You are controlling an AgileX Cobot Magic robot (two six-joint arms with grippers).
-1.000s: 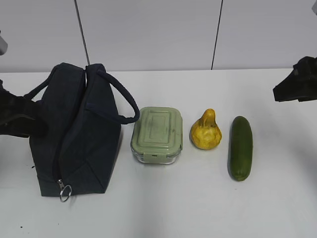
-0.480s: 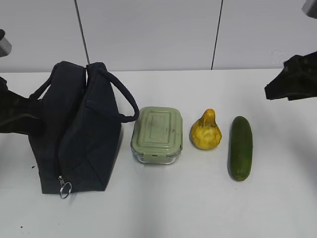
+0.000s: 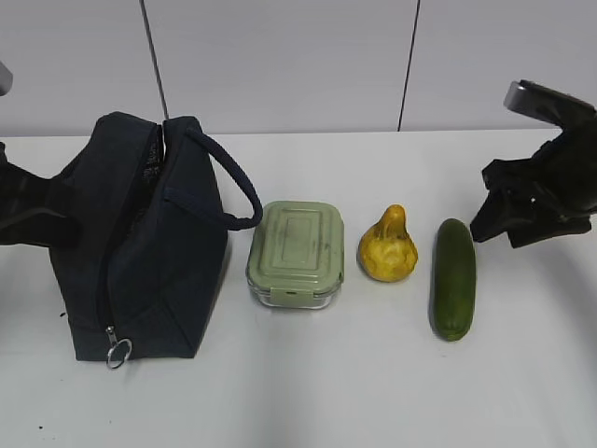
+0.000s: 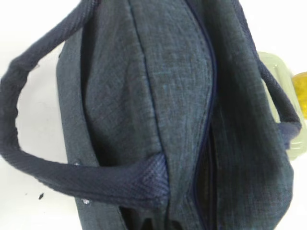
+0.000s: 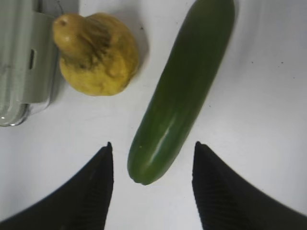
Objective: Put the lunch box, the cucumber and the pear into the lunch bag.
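The right gripper (image 5: 152,184) has swung in from the right edge, fingers spread above and to the right of the cucumber (image 3: 453,278). Lunch box (image 3: 297,254) and pear (image 3: 388,246) wait mid-frame; nothing is in the bag (image 3: 140,243), left. Left gripper's grip: cannot tell.

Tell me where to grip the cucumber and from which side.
Grip the cucumber across its narrow width near the middle, coming down from above. It lies flat on the table, clear of the pear, and the right gripper is open above and to the right of it.

Coarse woven navy cloth lunch bag (image 4: 158,96) (metal ring pull (image 3: 118,352)); glossy smooth cucumber (image 5: 180,91); bumpy matt pear (image 5: 98,52)
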